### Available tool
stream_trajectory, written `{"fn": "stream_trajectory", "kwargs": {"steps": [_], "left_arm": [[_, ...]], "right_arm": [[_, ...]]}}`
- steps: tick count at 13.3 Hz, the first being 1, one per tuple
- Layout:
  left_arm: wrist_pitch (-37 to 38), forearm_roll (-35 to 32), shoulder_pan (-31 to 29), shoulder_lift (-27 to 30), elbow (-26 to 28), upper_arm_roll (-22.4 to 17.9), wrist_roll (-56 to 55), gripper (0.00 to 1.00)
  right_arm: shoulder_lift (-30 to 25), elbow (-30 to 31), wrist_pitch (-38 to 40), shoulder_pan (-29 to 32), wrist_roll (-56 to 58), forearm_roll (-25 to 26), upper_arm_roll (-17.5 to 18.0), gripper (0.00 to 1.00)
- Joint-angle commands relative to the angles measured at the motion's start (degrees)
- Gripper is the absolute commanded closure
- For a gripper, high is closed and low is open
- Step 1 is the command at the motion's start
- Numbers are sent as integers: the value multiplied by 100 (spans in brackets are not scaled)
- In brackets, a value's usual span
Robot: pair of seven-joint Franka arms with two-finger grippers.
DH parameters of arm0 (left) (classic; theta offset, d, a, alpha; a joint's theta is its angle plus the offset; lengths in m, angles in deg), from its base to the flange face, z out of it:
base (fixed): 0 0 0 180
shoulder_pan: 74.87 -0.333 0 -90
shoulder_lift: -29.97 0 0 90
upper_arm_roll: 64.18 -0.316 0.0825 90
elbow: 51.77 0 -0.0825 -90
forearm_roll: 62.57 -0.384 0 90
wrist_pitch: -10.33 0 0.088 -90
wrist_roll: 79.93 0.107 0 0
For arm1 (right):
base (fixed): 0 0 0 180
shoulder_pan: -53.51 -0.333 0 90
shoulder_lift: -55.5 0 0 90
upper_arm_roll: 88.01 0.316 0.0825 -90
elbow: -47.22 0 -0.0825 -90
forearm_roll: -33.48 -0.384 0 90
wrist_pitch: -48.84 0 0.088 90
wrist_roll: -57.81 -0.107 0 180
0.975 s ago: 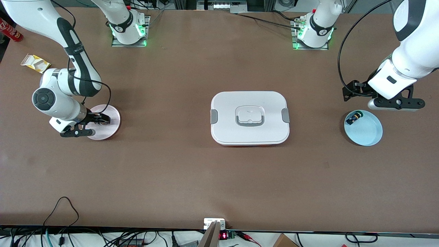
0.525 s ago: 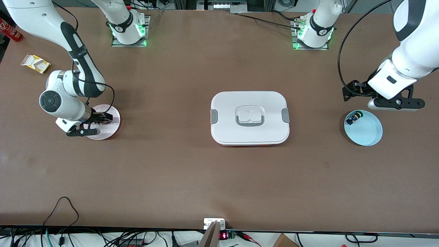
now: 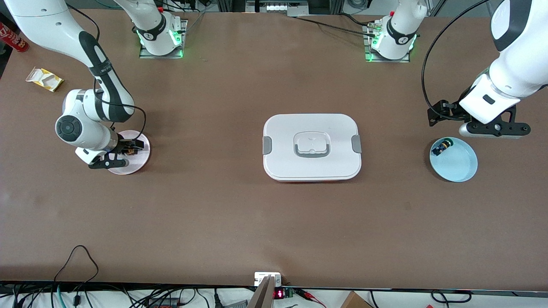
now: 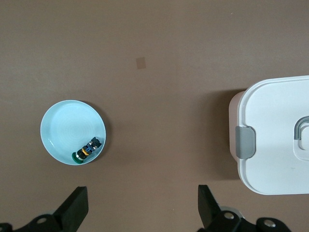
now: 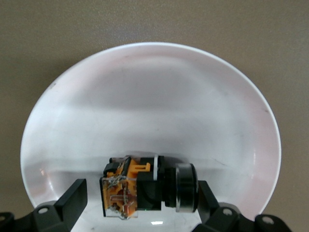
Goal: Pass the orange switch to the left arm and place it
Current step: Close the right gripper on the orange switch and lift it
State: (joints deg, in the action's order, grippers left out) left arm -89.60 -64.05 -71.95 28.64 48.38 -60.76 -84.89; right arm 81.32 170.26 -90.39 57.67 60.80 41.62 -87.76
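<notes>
The orange switch (image 5: 126, 189), black with an orange end, lies on its side on the pink plate (image 3: 139, 159) (image 5: 145, 96) at the right arm's end of the table. My right gripper (image 3: 124, 150) (image 5: 141, 194) is low over that plate and open, with one finger on each side of the switch. The white box (image 3: 282, 128) (image 4: 275, 111) with grey clips sits at the table's middle. My left gripper (image 3: 494, 129) (image 4: 142, 205) waits open and empty above bare table beside the blue plate (image 3: 461, 166) (image 4: 60, 128).
A small black switch with blue and yellow-green parts (image 3: 441, 147) (image 4: 87, 151) lies in the blue plate. A yellow packet (image 3: 45, 79) and a red can (image 3: 13, 38) lie near the right arm's end. Cables run along the table's front edge.
The right arm's hand has shifted a little toward the box's end of the pink plate. The left arm, the box and both plates have not moved.
</notes>
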Motion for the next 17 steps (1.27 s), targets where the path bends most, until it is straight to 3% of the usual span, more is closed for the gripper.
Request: {"fn": "stream_trajectory", "kwargs": {"steps": [1,10,11,12,14,15,17], "left_arm": [[123,60,-12,-43,-154,19,-23,0],[123,60,-12,-43,-154,19,-32,0],[123,60,-12,-43,-146,19,-32,0],[123,60,-12,-43,-154,19,-23,0],[123,60,-12,-43,-154,19,-23,0],[123,60,-12,-43,-154,19,-32,0],[123,60,-12,-43,-154,19,-23,0]], "right_arm": [[10,53,-70,6,227,-58,27,0],[19,-35,-114,103,474,-66,27,0],[45,-35,-114,103,483,-75,27,5],[54,-35,-114,103,510,-75,27,31],[54,-44,-140,103,728,-58,36,66],[46,-44,-140,94,904,-75,45,79],[2,-44,-123,94,914,-84,62,82]]}}
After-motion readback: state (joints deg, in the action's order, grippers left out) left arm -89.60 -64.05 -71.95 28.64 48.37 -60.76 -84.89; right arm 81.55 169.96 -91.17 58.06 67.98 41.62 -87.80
